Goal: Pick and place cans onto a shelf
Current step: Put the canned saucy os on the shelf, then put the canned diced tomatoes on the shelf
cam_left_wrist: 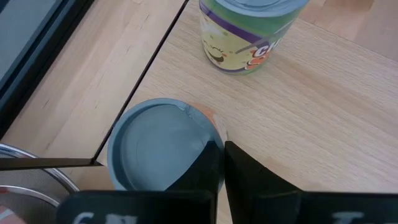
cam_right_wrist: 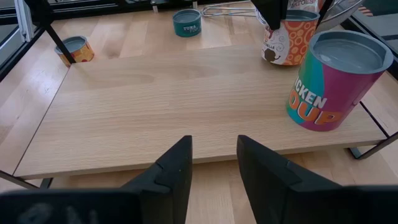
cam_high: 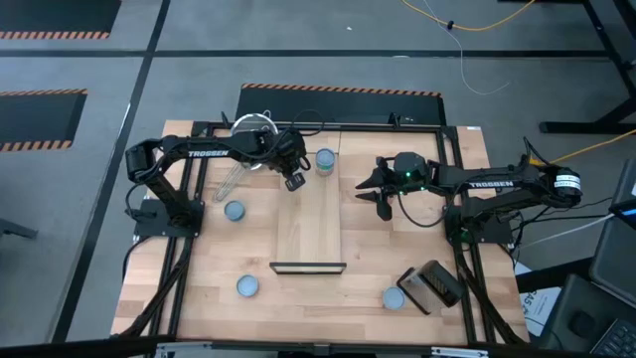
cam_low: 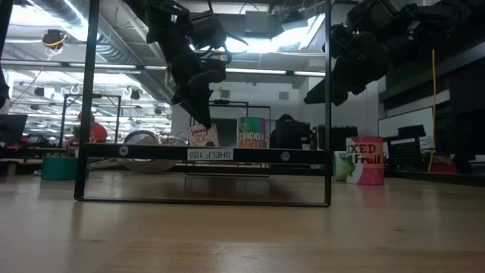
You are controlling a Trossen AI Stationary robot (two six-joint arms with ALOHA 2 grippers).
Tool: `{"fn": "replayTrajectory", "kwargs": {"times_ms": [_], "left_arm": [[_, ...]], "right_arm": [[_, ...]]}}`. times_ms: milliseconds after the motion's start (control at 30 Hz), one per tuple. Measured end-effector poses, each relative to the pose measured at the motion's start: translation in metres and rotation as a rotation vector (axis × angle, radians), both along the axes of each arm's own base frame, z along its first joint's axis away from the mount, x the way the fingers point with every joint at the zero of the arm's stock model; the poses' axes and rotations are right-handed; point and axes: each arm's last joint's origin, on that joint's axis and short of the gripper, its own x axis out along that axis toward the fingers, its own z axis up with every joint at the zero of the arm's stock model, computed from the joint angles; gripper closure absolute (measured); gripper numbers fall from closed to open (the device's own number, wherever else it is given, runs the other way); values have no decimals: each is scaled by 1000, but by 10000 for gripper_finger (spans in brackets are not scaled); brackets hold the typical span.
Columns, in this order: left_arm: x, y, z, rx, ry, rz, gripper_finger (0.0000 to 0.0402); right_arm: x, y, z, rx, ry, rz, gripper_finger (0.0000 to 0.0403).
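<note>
Left gripper [cam_high: 295, 180] over the shelf's [cam_high: 310, 224] far end, fingers [cam_left_wrist: 205, 168] clamped on a pale-topped can [cam_left_wrist: 163, 146]; a second can [cam_left_wrist: 249, 31] standing just beyond the fingertips. Right gripper [cam_high: 379, 189] beside the shelf, fingers parted, holding nothing.

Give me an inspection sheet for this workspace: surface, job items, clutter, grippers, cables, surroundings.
Surface: wooden table.
Job items: shelf holds two cans at its far end; three cans off it.
Clutter: wire strainer; dark box.
Grippers: left gripper over the orange can; right gripper open beside the shelf.
Cables: yellow cable on the floor.
Surroundings: striped floor tape; person far behind.
</note>
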Motion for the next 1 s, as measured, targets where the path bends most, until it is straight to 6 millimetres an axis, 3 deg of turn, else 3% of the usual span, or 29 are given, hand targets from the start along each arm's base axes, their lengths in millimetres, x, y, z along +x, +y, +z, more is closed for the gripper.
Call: {"fn": "replayTrajectory", "kwargs": {"times_ms": [400, 1000], "left_arm": [[0, 0, 0, 0, -1, 0, 392], [4, 2, 3, 28, -48, -1, 349]], "right_arm": [[0, 0, 0, 0, 0, 0, 271], [0, 0, 0, 0, 0, 0, 271]]}}
